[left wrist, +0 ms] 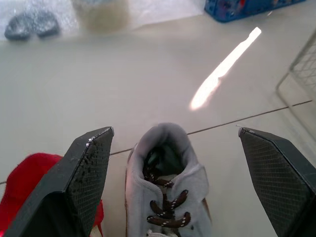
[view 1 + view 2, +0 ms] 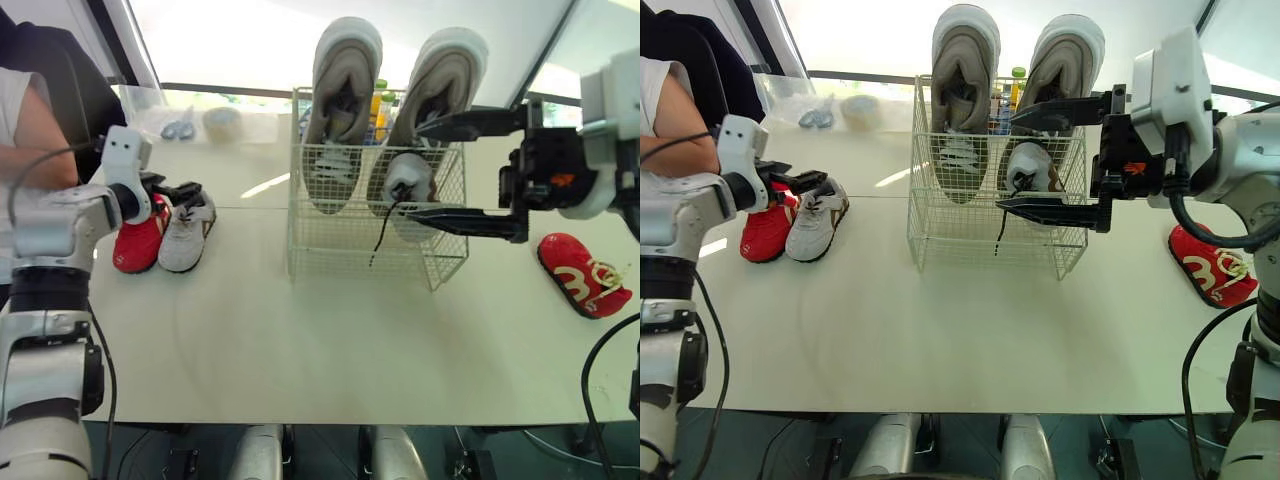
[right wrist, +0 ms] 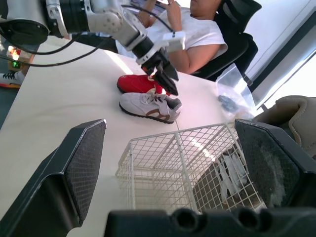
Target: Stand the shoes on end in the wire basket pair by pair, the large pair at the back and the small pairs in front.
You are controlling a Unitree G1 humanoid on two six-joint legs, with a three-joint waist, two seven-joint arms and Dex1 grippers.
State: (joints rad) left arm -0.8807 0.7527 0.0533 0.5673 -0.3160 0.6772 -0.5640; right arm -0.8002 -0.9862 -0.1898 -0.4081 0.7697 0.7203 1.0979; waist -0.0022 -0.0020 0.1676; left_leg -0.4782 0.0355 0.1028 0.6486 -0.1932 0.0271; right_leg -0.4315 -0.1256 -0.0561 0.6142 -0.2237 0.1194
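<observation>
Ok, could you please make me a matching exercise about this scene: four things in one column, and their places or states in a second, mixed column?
1 large grey pair
2 red shoe with white markings
3 left gripper
4 right gripper

A open, over a small whitish shoe
B lying on the table, right of the wire basket
C open, at the wire basket's right side
D on end at the back of the wire basket

Pairs: 1-D, 2-B, 3-A, 4-C

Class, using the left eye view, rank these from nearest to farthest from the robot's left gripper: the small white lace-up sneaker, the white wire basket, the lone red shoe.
1. The small white lace-up sneaker, at the left gripper, on the table's left side.
2. The white wire basket, mid-table.
3. The lone red shoe, at the table's far right.
</observation>
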